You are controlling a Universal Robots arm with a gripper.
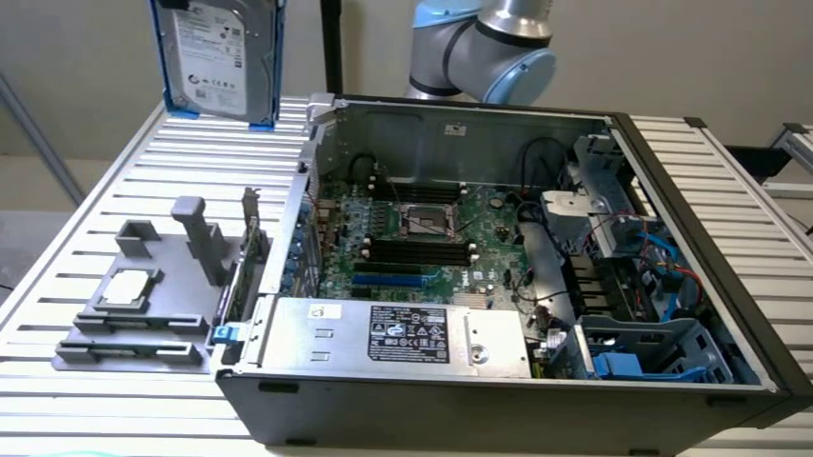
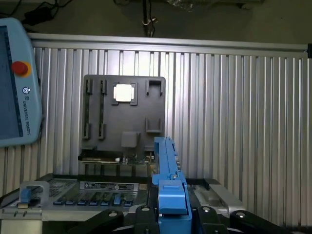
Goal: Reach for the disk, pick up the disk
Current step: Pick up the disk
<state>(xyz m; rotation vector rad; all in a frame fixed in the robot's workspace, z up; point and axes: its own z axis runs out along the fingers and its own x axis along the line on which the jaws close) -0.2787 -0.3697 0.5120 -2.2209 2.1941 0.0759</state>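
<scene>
The disk hangs upright above the desk, its white label facing the exterior camera and its blue rails running down both long sides. It sits just beyond the far corner of the open computer case, on the exterior view's left. In the wrist view the tool is closed on the disk: its black fingers flank one blue rail, seen edge-on, and press in from either side. The disk's lower end looks clear of the desk's slats, though the exterior view does not settle whether it touches them. The robot arm bends behind the case's rear wall. Beside the case, on the exterior view's left, a grey fixture lies on the desk with a small square chip seated in it. Inside the case, against its near wall, sits a grey metal box with a black-and-white label. By this evidence the reach is over and the pick-up is in hand or all but complete. Any further move calls for a firm, unchanged clamp on the narrow rails, the disk kept upright, and room kept from the case's wall.
</scene>
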